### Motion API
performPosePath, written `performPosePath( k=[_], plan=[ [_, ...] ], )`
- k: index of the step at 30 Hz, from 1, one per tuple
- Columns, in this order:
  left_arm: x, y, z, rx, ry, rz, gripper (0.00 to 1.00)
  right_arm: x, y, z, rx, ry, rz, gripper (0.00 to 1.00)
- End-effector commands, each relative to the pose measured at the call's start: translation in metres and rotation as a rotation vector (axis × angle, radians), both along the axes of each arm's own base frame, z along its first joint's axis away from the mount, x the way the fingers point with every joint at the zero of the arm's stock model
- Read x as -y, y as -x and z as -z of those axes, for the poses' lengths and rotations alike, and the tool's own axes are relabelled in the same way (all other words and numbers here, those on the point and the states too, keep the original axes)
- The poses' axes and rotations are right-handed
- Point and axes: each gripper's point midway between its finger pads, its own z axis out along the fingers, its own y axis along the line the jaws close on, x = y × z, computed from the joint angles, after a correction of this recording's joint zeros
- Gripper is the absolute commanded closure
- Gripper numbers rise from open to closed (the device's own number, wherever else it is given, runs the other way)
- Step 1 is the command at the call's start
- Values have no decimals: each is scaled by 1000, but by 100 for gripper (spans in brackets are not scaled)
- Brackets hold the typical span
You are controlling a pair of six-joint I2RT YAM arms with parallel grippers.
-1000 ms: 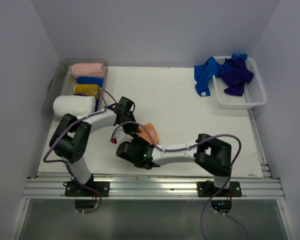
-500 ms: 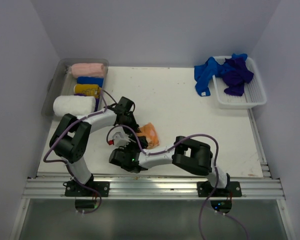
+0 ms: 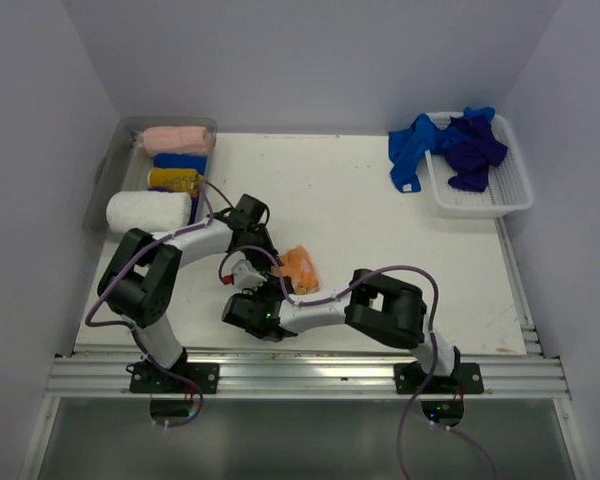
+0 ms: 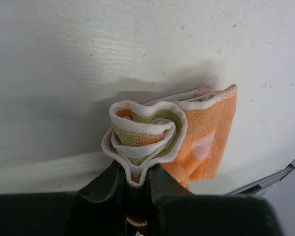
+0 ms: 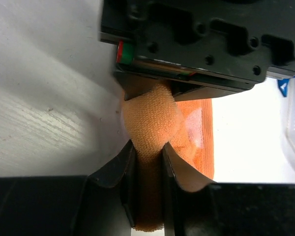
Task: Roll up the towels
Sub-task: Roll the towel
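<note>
Clamps left pincer (image 4: 136, 181) on the spiral end of the rolled peach-orange towel (image 4: 204, 130), right pincer (image 5: 146, 160) on its opposite fold, on the desk (image 3: 380, 225) near the middle, well apart from blue and purple towels (image 3: 470, 148) at the basket (image 3: 510, 205).

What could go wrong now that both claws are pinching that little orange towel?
The orange towel is coiled loosely, so it may unwind if either gripper lets go. The left gripper and right gripper pinch it very close together, so they might bump each other or tug the roll apart.
</note>
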Motion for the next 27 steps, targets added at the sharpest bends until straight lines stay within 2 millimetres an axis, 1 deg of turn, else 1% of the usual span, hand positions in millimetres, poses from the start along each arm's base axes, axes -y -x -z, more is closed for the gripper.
performPosePath(
  k=[1, 2, 3, 4, 5, 6, 7, 8, 9, 10, 11, 12, 13, 14, 15, 16, 17, 18, 19, 20, 21, 22, 23, 24, 25, 26, 27],
  plan=[
    [-13, 24, 5, -57, -40, 13, 77, 11, -12, -7, -69, -189, 69, 90],
    [-12, 23, 3, -50, -33, 12, 72, 10, -11, -7, -90, -222, 68, 90],
    [-11, 21, 0, -40, -25, 13, 68, 9, -11, -16, -106, -284, 70, 91],
    [-9, 20, -3, -34, -18, 18, 57, 10, -11, -9, -149, -320, 65, 91],
    [-9, 19, -5, -28, -19, 19, 51, 9, -9, -12, -165, -355, 58, 91],
    [-8, 17, -11, -10, -10, 19, 46, 8, -9, -19, -180, -408, 55, 91],
    [-7, 13, -16, 6, -4, 19, 36, 9, -8, -14, -230, -448, 46, 91],
    [-7, 11, -20, 21, 2, 16, 31, 9, -8, -15, -253, -479, 41, 91],
    [-7, 6, -29, 45, 12, 14, 27, 13, -6, -15, -284, -520, 41, 91],
    [-7, 4, -34, 58, 16, 11, 20, 13, -11, -17, -299, -568, 45, 91],
    [-9, 1, -38, 70, 19, 3, 17, 10, -7, -13, -354, -602, 28, 91],
    [-11, -1, -45, 92, 27, -3, 16, 17, -9, -9, -377, -631, 50, 91],
    [-11, -3, -49, 105, 33, -10, 15, 16, -11, -15, -384, -682, 46, 91],
    [-13, -6, -53, 121, 41, -19, 14, 13, -6, -13, -440, -717, 27, 91],
    [-14, -5, -57, 136, 52, -21, 14, 16, -4, -9, -469, -747, 44, 91],
    [-13, -7, -60, 153, 64, -20, 13, 18, -9, -10, -481, -808, 45, 91],
    [-12, -8, -62, 159, 72, -19, 13, 19, -9, -9, -503, -843, 50, 91],
    [-10, -6, -63, 157, 88, -9, 13, 20, 0, 0, -570, -884, 56, 91],
    [-8, -7, -64, 166, 99, -6, 13, 21, -7, -4, -574, -942, 63, 91],
    [-7, -7, -64, 169, 109, -2, 13, 22, -8, -4, -588, -977, 70, 91],
    [-4, -3, -61, 157, 131, 13, 13, 28, -4, 4, -640, -1018, 94, 91],
    [-1, -4, -61, 167, 146, 19, 13, 26, -8, 0, -644, -1068, 85, 91],
    [0, -3, -59, 162, 154, 24, 13, 27, -7, 0, -663, -1095, 85, 91],
    [3, 0, -56, 150, 170, 36, 13, 32, -5, 5, -705, -1127, 104, 91],
    [4, 0, -55, 156, 178, 43, 13, 31, -10, 1, -703, -1166, 92, 91],
    [5, 0, -53, 154, 182, 50, 13, 30, -8, 0, -728, -1191, 82, 90],
    [7, 3, -48, 135, 191, 60, 13, 34, -10, 2, -742, -1211, 95, 89]
  ],
)
